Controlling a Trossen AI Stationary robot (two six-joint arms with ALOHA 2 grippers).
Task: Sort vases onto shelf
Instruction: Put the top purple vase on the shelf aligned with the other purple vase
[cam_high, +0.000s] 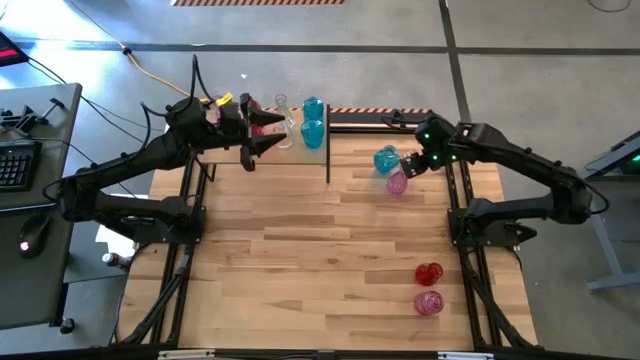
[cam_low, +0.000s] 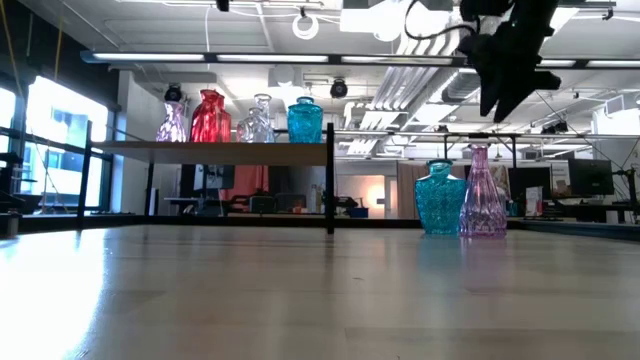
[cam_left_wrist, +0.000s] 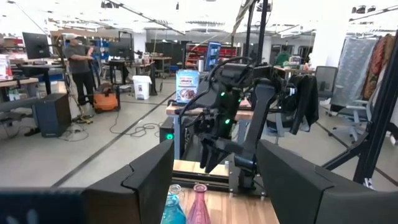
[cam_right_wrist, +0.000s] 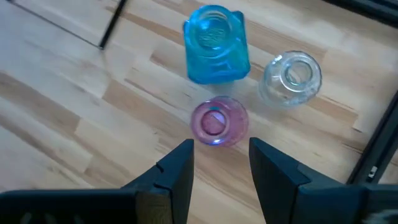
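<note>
The small pink translucent glass vase (cam_right_wrist: 218, 121) sits right under the right gripper (cam_right_wrist: 221, 163), whose jaws hang partly open and empty. It's close to the teal-blue glass vase (cam_right_wrist: 215, 43), with a clear one (cam_right_wrist: 291, 77) just beside. It's probably light, slick and breakable, so I'd pinch the narrow neck. The left gripper (cam_high: 262, 130) is over the light wood shelf (cam_low: 215, 146), open and empty.
</note>
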